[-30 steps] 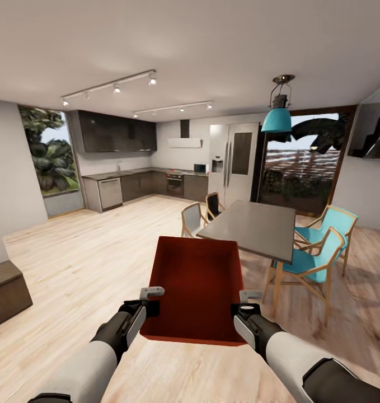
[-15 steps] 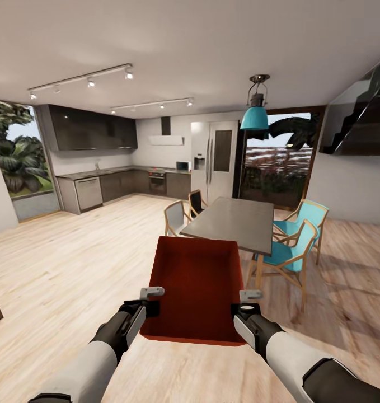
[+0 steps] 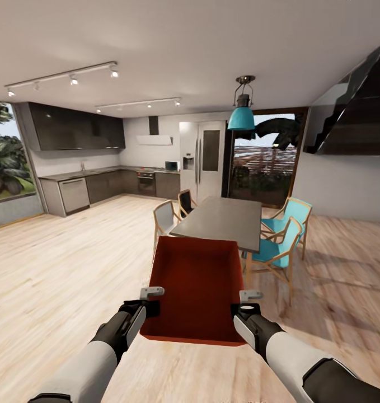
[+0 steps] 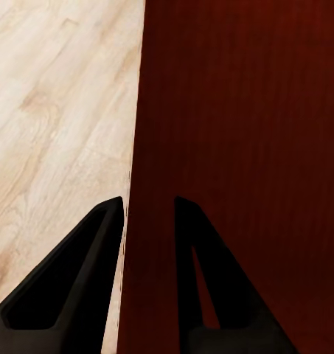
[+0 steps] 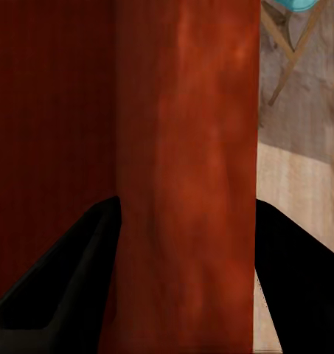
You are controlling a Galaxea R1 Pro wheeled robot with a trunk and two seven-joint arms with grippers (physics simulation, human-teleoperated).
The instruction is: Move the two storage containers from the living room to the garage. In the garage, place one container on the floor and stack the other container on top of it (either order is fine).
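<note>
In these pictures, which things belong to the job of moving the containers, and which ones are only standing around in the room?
Belongs to the job:
- storage container, orange-red, carried
- left hand, gripping its left wall
- right hand, gripping its right wall

Only standing around:
- dining table
- turquoise chairs
- pendant lamp
- refrigerator
- kitchen cabinets
- wood floor

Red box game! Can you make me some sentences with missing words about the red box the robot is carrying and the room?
1. The red box is held between ____ tools.
2. The left tool grips the box's ____ wall.
3. The lamp over the dining table is coloured ____.
4. The floor is made of light ____.

Missing words: two; left; blue; wood
</note>
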